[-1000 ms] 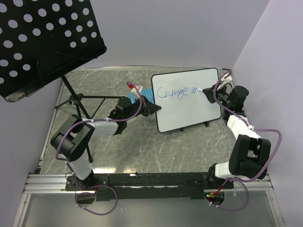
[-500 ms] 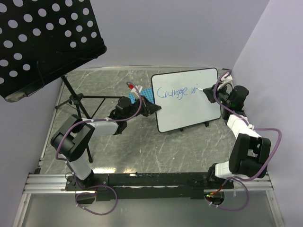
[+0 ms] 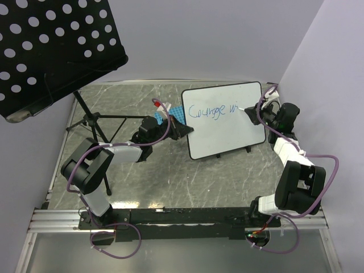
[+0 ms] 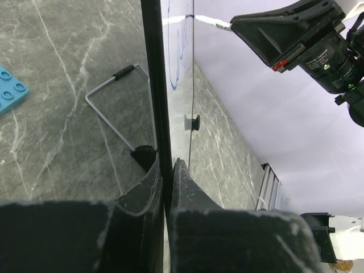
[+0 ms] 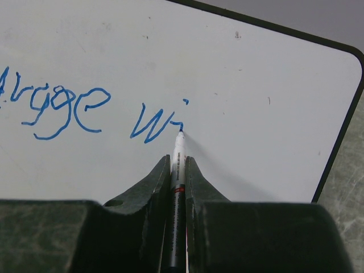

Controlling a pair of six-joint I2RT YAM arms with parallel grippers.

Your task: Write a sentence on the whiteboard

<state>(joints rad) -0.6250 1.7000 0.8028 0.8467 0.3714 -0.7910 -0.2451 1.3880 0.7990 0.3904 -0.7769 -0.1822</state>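
The whiteboard (image 3: 227, 128) stands tilted on its small feet at the back right of the table. Blue cursive writing (image 3: 213, 111) on it reads "Courage wi". My right gripper (image 3: 251, 110) is shut on a white-tipped blue marker (image 5: 178, 149). The marker's tip touches the board (image 5: 256, 85) at the end of the "wi" (image 5: 156, 122). My left gripper (image 3: 183, 129) is shut on the board's left edge, and in the left wrist view its fingertips (image 4: 166, 168) pinch that dark edge (image 4: 153, 85).
A black perforated music stand (image 3: 51, 45) looms over the left back, its tripod legs (image 3: 94, 122) on the table. A blue gridded rack (image 3: 170, 115) sits behind the left gripper. The board's wire prop (image 4: 108, 114) and a blue brick (image 4: 11, 88) lie behind the board. The walls are close on the right.
The right gripper has edged slightly right along the board and the stroke after the "w" is a little longer. The left arm has not moved.
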